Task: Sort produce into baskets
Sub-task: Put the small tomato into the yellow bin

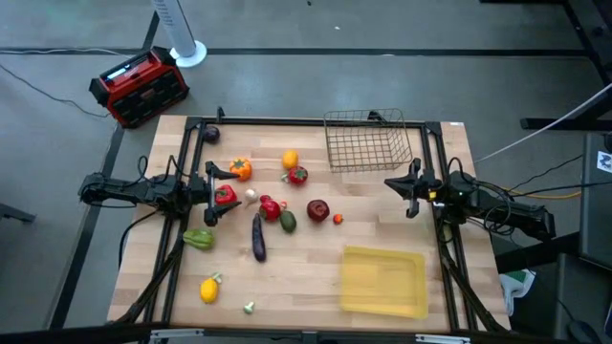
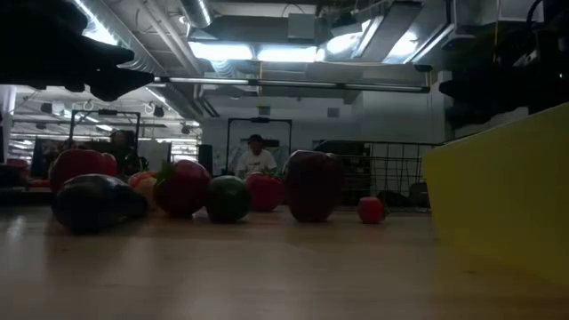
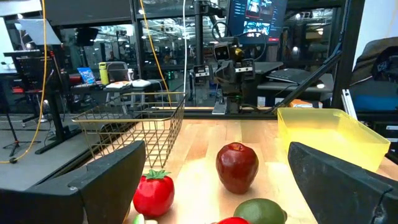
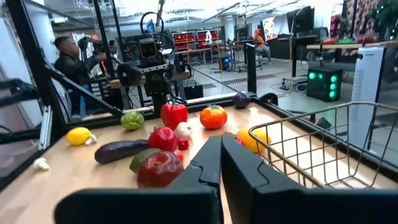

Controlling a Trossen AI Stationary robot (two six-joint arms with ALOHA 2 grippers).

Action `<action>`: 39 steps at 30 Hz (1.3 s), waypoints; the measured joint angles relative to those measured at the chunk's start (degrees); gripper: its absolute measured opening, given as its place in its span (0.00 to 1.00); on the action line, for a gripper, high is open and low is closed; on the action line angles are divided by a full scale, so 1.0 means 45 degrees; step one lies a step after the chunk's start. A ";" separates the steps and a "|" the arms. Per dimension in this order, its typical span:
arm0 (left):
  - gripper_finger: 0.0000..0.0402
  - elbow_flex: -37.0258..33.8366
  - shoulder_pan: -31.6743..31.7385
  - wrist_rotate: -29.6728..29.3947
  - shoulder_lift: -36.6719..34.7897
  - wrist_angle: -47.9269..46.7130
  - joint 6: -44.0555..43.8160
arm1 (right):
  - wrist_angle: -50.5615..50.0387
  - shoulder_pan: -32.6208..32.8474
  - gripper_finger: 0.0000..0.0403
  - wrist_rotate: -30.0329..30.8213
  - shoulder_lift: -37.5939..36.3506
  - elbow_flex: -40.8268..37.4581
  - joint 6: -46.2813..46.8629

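Note:
Toy produce lies spread over the table's left and middle. It includes a red pepper (image 1: pixel 226 195), an orange pepper (image 1: pixel 240 168), an orange (image 1: pixel 290 159), a tomato (image 1: pixel 298 175), a red apple (image 1: pixel 317 209), an eggplant (image 1: pixel 258 237), a green pepper (image 1: pixel 199 238) and a lemon (image 1: pixel 209 289). The wire basket (image 1: pixel 368 141) stands at the far right. The yellow tray (image 1: pixel 384 280) lies at the near right. My left gripper (image 1: pixel 222 191) is wide open and hangs over the red pepper; in the low view (image 2: pixel 89 62) it is well above the produce. My right gripper (image 4: pixel 221 163) is shut and empty, just near of the basket.
A red-and-black box (image 1: pixel 139 88) sits on the floor beyond the table's far left corner. A small mushroom (image 1: pixel 249 307) lies near the front edge and a purple piece (image 1: pixel 211 135) at the far left. Bare wood shows between the apple and the tray. A person (image 2: pixel 256 158) stands in the room behind.

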 joint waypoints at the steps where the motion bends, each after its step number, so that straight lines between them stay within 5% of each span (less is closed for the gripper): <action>1: 0.98 0.0000 0.0000 0.0000 0.0004 0.0000 0.0000 | 0.0009 0.0000 0.04 0.0005 0.0000 0.0087 0.0092; 10: 0.98 0.0000 0.0001 -0.0001 0.0002 0.0001 -0.0002 | 0.0102 0.0000 0.08 0.0000 0.0000 0.0526 0.0381; 24: 0.98 0.0000 0.0005 -0.0003 0.0004 0.0019 -0.1816 | 0.0094 0.0000 0.55 0.0097 0.0000 0.0553 0.1041; 39: 0.98 0.0000 0.0000 0.0000 0.0002 0.0029 -0.3108 | 0.1091 0.0000 0.58 0.0073 0.0129 0.0576 0.1022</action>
